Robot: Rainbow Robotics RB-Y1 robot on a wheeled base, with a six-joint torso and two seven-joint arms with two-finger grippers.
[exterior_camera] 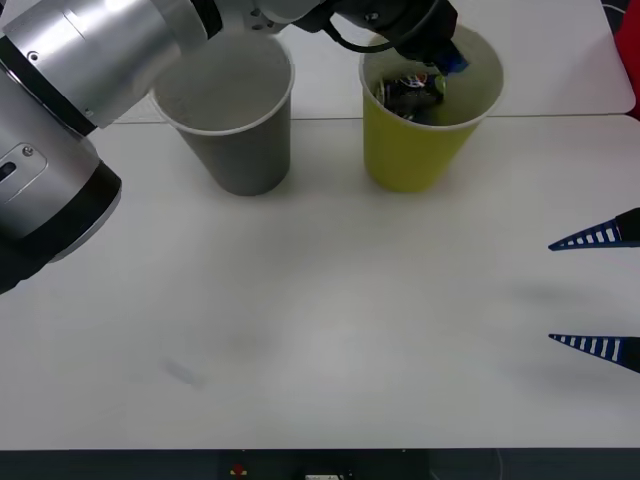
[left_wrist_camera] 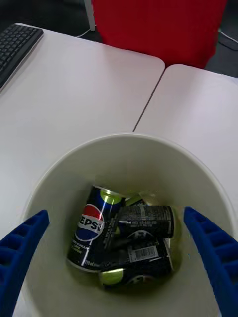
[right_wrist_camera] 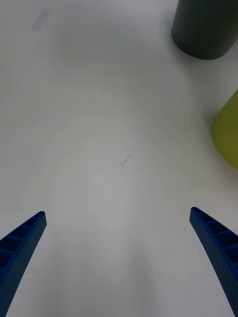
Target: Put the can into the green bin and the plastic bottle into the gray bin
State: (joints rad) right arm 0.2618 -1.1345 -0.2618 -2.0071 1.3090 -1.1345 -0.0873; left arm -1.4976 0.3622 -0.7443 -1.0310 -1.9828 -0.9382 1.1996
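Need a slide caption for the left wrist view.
Open left gripper above the green bin, dark cans lying inside.

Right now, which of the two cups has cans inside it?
The green bin, under the open left gripper; dark cans lie inside. The gray bin beside it looks empty.

office: desks (left_wrist_camera: 74,89), keyboard (left_wrist_camera: 15,47)

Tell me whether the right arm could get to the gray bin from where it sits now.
Probably yes: the right gripper hangs open at the table's right edge, with bare table between it and the gray bin.
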